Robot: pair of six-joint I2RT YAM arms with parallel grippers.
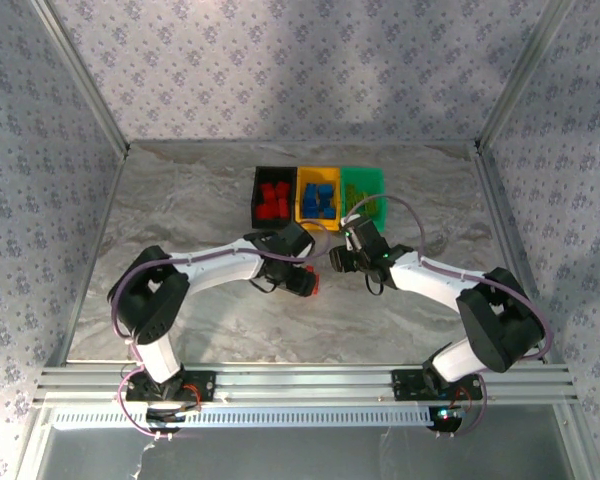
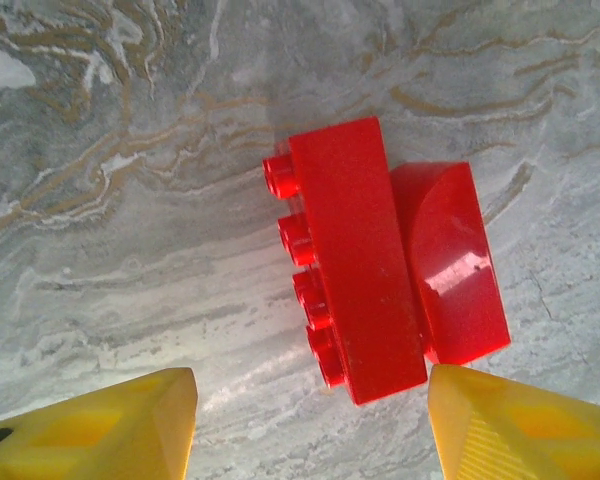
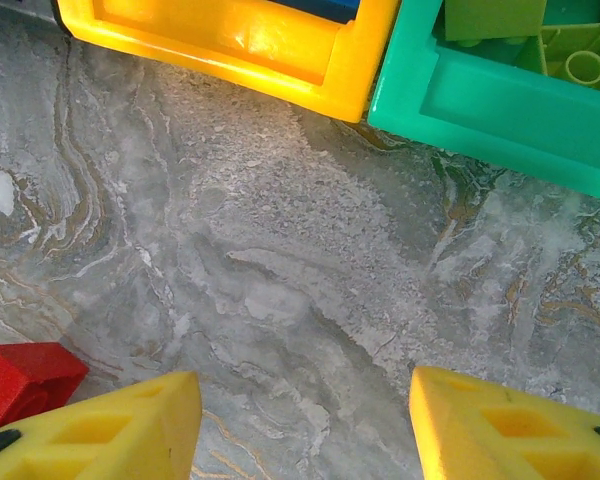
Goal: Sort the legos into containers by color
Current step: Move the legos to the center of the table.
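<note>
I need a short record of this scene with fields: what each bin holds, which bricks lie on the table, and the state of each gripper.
black bin: red bricks
orange-yellow bin: blue bricks
green bin: yellow-green bricks
table: two loose red pieces, side by side and touching
left gripper: open, holding nothing, the loose red pieces just ahead of it
right gripper: open, above bare table, near the orange-yellow and green bins

Grey marbled tabletop [image 1: 200,200], floral patterned walls [image 1: 280,60], seemingly aluminium frame rails [image 1: 310,380]
</note>
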